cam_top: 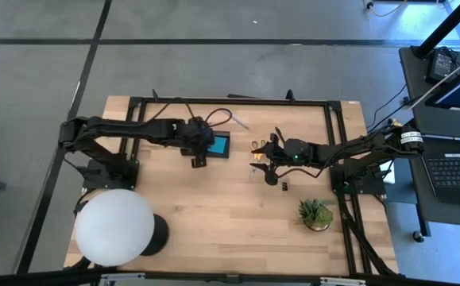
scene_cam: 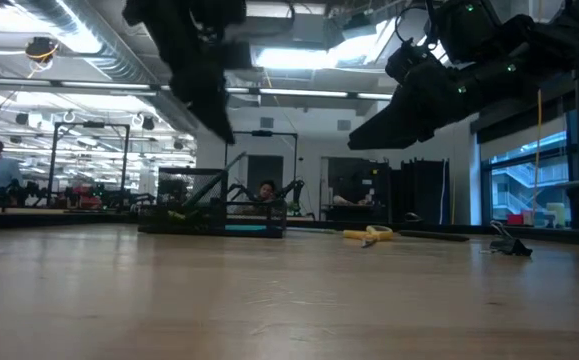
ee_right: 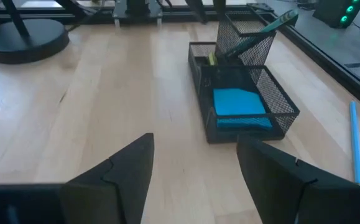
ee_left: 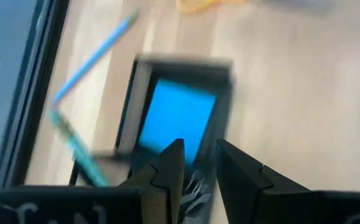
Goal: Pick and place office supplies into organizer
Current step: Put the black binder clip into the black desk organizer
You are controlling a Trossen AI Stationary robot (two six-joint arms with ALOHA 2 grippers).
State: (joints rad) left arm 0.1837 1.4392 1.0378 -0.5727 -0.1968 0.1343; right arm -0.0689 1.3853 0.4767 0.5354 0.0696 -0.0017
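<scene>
The black mesh organizer [ee_right: 245,99] stands on the table with a blue note pad [ee_right: 237,102] in its tray and a green pen [ee_right: 273,23] upright in its cup. My left gripper [ee_left: 198,165] hovers above it, open, with nothing between its fingers; in the low view it [scene_cam: 221,125] hangs well over the organizer [scene_cam: 214,216]. My right gripper [ee_right: 195,168] stands open above the table right of the organizer, next to the yellow-handled scissors [cam_top: 257,146]. A blue pen [ee_left: 96,56] lies on the wood by the table's far frame. A small black clip [scene_cam: 509,245] lies near the scissors [scene_cam: 369,234].
A big white globe lamp [cam_top: 114,226] on a black base stands at the near left. A small green potted plant [cam_top: 315,213] sits at the near right. A black metal frame [cam_top: 230,102] runs round the table's far part. Bare wood lies between lamp and plant.
</scene>
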